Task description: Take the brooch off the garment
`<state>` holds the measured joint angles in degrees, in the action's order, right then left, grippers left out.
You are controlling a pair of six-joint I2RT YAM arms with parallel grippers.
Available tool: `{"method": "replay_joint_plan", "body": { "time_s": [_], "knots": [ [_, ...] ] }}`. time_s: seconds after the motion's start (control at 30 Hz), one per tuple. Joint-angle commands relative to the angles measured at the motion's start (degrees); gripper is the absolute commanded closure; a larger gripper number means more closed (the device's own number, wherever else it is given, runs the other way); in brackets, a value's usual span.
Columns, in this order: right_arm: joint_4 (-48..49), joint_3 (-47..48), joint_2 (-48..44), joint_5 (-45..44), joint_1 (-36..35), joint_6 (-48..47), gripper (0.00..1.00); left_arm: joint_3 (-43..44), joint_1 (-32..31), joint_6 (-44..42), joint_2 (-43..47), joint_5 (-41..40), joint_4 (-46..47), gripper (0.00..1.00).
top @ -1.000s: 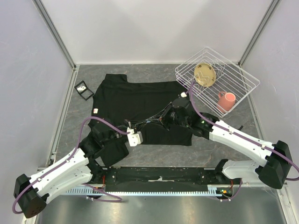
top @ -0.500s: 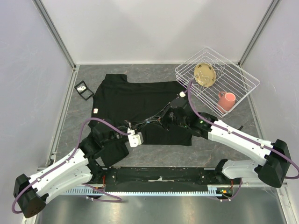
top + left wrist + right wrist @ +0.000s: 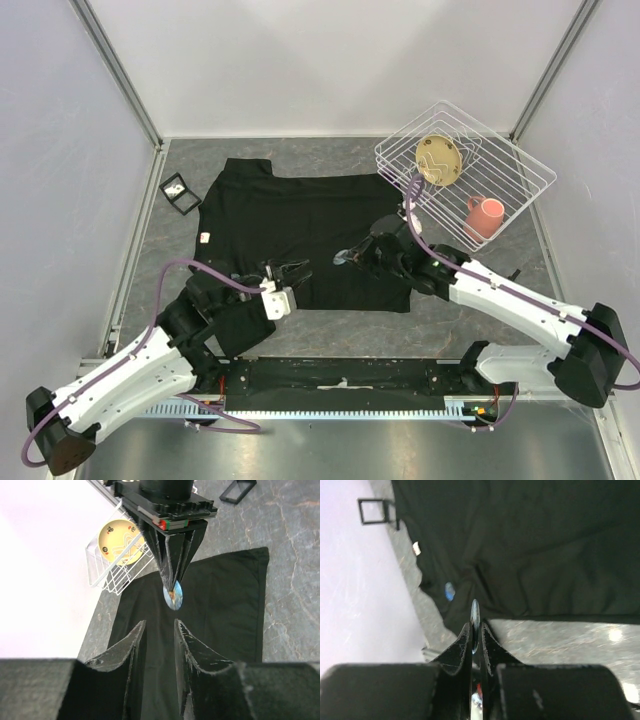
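My view from remote station: right gripper (image 3: 348,258) clenched on brooch (image 3: 173,594), small round disc pinched edge-on at fingertips, held well above garment (image 3: 290,215). Black T-shirt lies spread on grey table (image 3: 480,300). Left gripper (image 3: 159,625) released, jaws apart, over shirt's near hem, facing brooch.

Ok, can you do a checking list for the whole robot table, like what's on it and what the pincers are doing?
Surface: grey stone-patterned table.
Job's things: black T-shirt spread out; brooch pinched over it, cannot tell if it's free of the cloth.
Clutter: wire basket holding yellow plate and pink mug; small black frame beside the shirt.
Pincers: right pincer shut on the brooch; left pincer open, empty.
Cables: purple cable along each arm, no snag seen.
Surroundings: plain white walls; nothing else seen.
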<state>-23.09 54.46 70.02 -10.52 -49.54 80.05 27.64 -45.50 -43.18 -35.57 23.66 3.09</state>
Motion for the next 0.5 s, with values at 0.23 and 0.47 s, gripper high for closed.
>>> {"method": "replay_joint_plan", "body": {
  "time_s": [0.23, 0.47],
  "knots": [
    [-18.82, -6.99, -11.39, -18.64, 22.54, -17.11, 1.0, 5.14, -0.21, 16.88, 0.42, -0.28, 4.46, 0.64],
    [-20.33, -13.41, -17.37, -19.97, 41.7, -22.47, 1.0, 4.09, -2.31, 21.47, 1.29, -7.56, 7.19, 0.64]
  ]
}}
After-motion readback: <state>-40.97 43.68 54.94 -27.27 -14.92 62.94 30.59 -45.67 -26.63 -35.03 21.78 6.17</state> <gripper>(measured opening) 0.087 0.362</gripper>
